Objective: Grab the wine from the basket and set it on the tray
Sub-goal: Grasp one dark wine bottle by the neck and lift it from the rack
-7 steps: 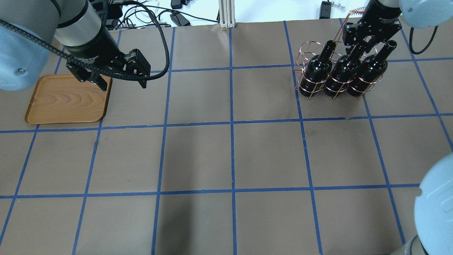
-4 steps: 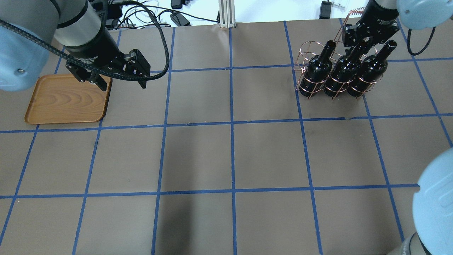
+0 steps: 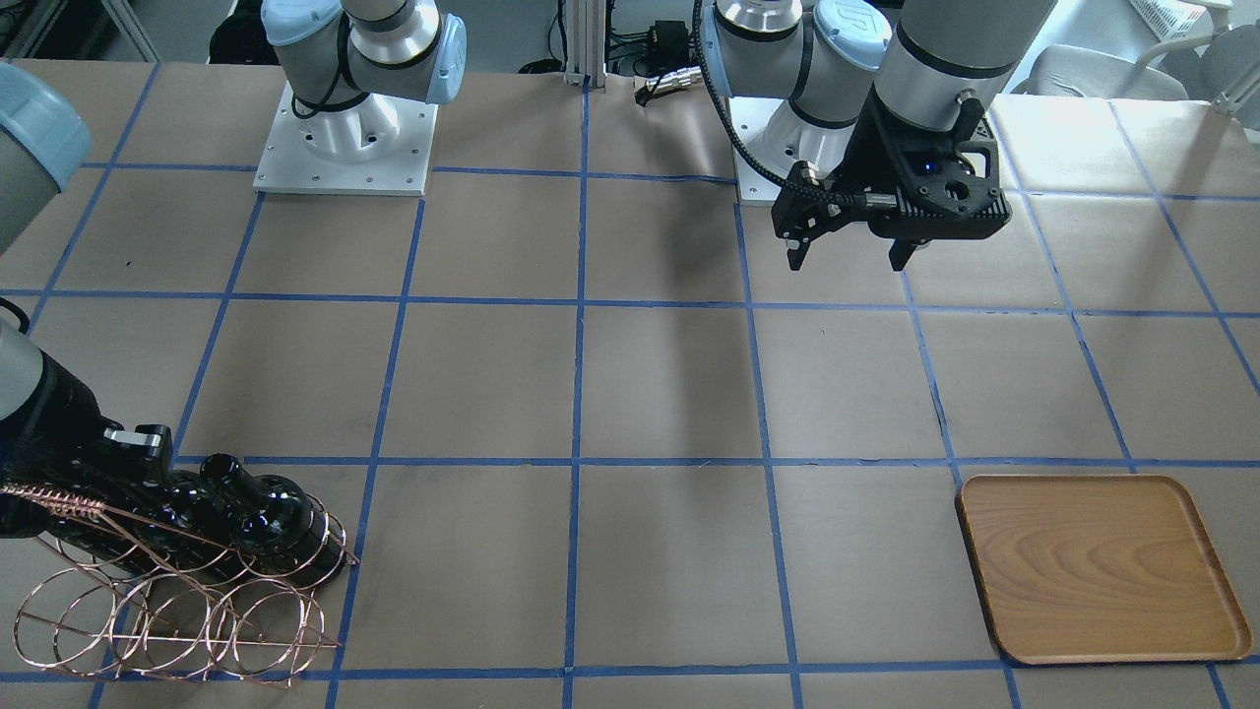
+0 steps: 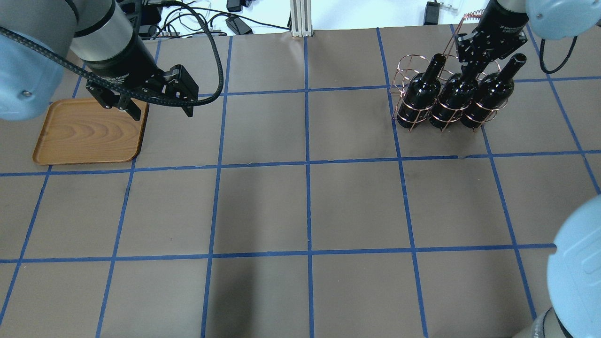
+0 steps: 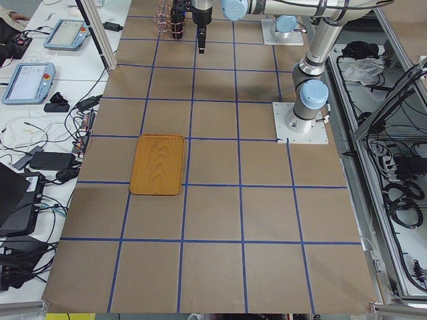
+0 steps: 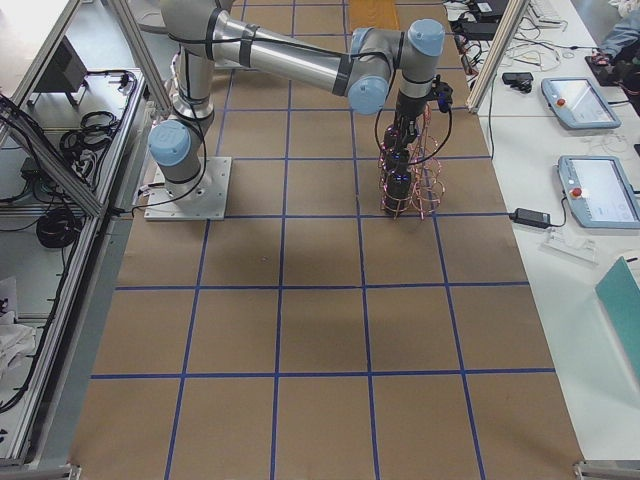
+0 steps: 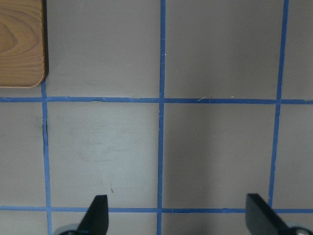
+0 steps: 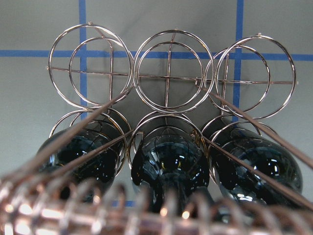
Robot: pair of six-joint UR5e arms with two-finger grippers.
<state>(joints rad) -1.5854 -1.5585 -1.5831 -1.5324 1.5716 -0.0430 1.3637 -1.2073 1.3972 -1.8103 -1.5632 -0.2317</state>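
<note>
Overhead exterior view: the wine [image 4: 458, 94], the middle one of three alike, sits in the basket [image 4: 403, 70] at the upper right of the frame. The right gripper [image 4: 474, 65] straddles its neck; whether it clamps cannot be told. At upper left, the left gripper [image 4: 163, 112] hangs spread open, empty, over the bare desk beside the tray [image 4: 84, 134].

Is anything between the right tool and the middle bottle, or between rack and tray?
The twisted handle and slanted wires cross right before the middle bottle in the right wrist view. From there to the tray nothing lies on the table; only the left tool hangs beside it.
</note>
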